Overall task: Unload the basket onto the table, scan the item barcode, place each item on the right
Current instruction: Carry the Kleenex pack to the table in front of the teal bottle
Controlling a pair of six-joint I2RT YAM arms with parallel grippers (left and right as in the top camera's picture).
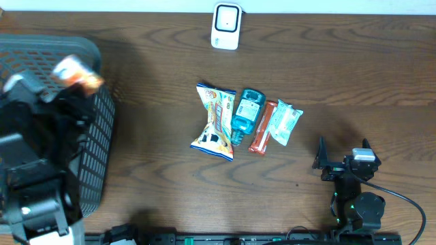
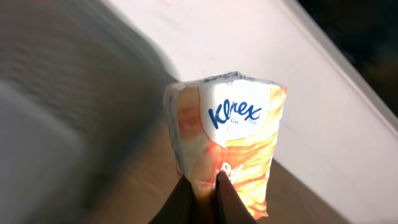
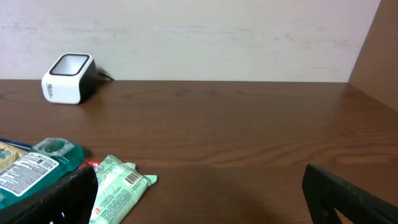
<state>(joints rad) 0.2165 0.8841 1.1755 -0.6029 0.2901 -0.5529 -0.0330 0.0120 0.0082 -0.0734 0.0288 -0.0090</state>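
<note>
1. Two hands in play, and the left hand [image 2: 204,186] is clenched on the bottom end of a tissue pack [image 2: 227,134]. Its dark fingers [image 2: 231,200] pinch the wrapper from either side.
2. That tissue pack has an orange-and-white wrapper. It stands upright out of the grip, blue brand lettering on a white panel facing the wrist camera.
3. From overhead, the same pack [image 1: 77,72] shows as a blur at the far left. It is over the back part of the dark mesh basket [image 1: 95,143].
4. Over to the scanner [image 1: 226,26]: small, white, dark face, standing at the back edge of the desk [image 1: 354,75] near the middle. It is well apart from the held pack, and the right wrist view catches it [image 3: 68,78] against the pale wall.
5. At the front right, the right hand [image 1: 343,153] is released, jaws spread wide, low over the desk.
6. Four things lie side by side mid-desk: a snack bag [image 1: 214,121], a teal bottle [image 1: 246,114], a red bar [image 1: 262,128] and a green-and-white packet [image 1: 284,122].
7. In the right wrist view, the bottle [image 3: 37,162] and the packet [image 3: 118,183] lie at lower left, just beyond one finger.
</note>
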